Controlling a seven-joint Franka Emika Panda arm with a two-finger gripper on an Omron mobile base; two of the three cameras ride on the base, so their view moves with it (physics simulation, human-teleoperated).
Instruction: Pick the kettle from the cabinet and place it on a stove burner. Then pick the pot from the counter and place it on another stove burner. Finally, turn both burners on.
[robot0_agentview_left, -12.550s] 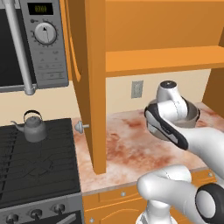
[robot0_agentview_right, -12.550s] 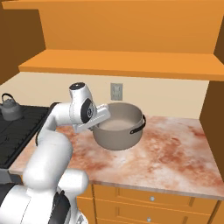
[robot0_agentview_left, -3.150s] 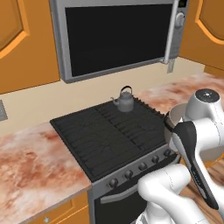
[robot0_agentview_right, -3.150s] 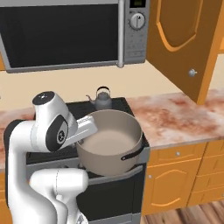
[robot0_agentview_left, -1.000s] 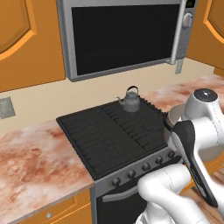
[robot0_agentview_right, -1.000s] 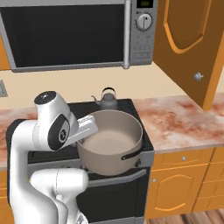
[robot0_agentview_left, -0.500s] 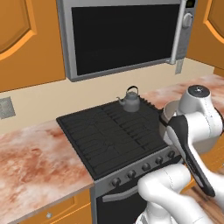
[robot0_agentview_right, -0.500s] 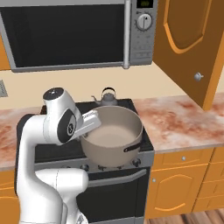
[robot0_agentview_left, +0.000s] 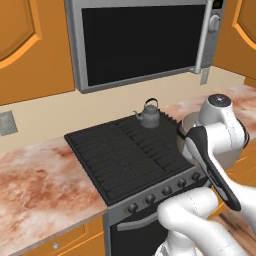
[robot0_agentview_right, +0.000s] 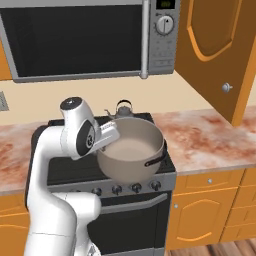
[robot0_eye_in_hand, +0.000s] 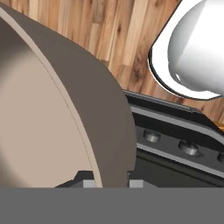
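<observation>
We have the pot (robot0_agentview_right: 131, 155) clamped by its rim in the gripper (robot0_eye_in_hand: 111, 178), one finger inside the wall and one outside, and it hangs above the front right of the stove (robot0_agentview_left: 120, 150), part of it out past the steel front edge. The kettle (robot0_agentview_left: 148, 114) already sits on the back right burner (robot0_agentview_right: 134, 120), so we judge the job now is to set the pot on a different burner, and the front right one looks nearest. To do it well, we should carry the pot back over the grate until its whole base is inside the cooktop, keep it level (a rim grip on one side lets a wide pot sag), and leave a gap to the kettle behind it. Then we lower until the base rests flat before letting go. The knobs (robot0_agentview_right: 126, 188) along the front should stay unbumped for later.
</observation>
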